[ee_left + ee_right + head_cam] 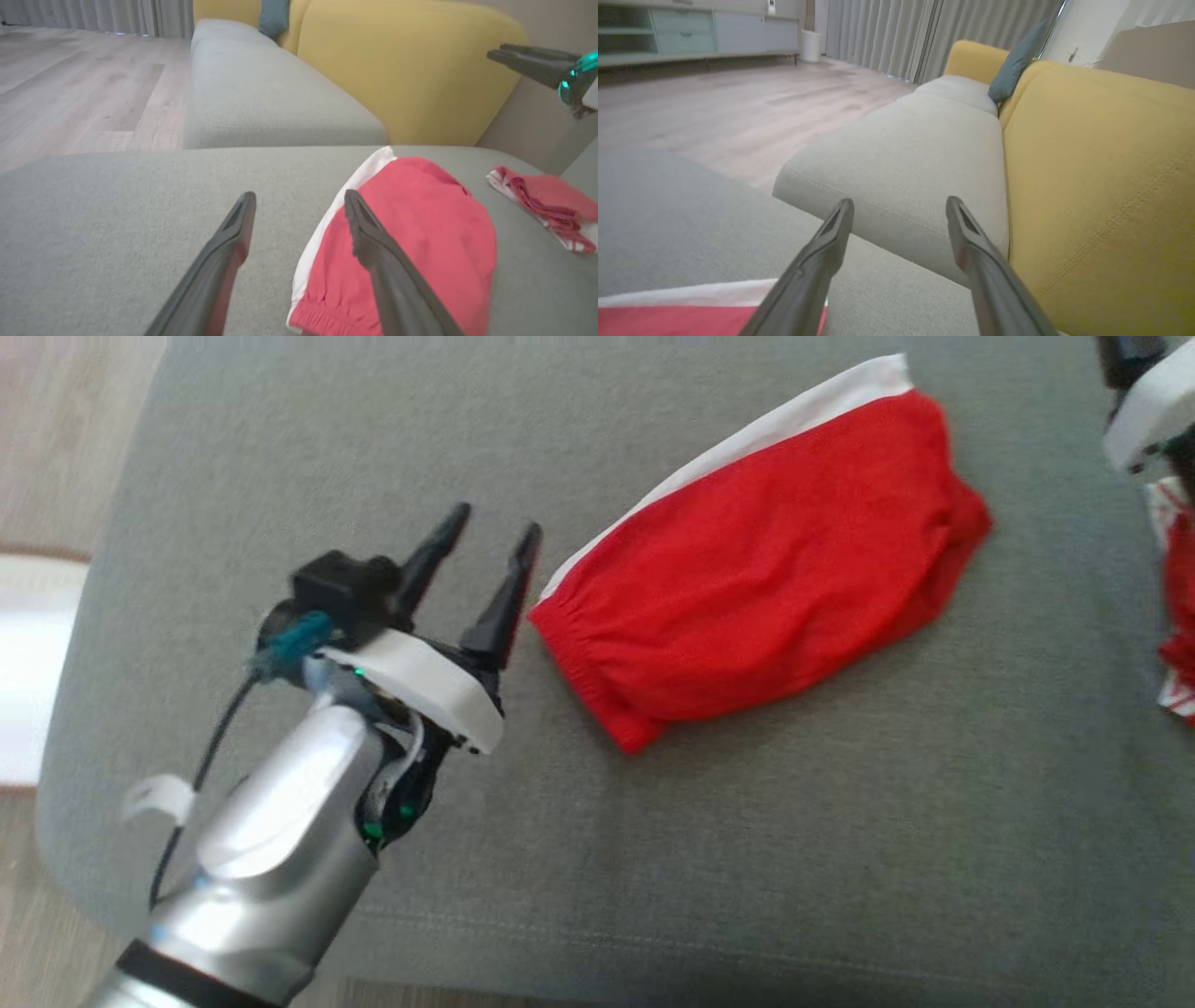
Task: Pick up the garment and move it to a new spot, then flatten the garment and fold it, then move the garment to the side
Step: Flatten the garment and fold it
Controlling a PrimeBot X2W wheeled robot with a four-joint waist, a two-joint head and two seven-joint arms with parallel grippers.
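Red garment [766, 560] (ungripped) beside left claw [498, 518]

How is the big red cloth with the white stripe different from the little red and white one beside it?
The red fabric garment with a white side band lies spread fairly flat; the small red-and-white cloth is bunched up. The garment looks much bigger than the cloth. Both are red and white, resting on the grey sofa cushion.

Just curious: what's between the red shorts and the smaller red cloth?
Bare grey cushion separates the shorts and the cloth, as the left wrist view shows.
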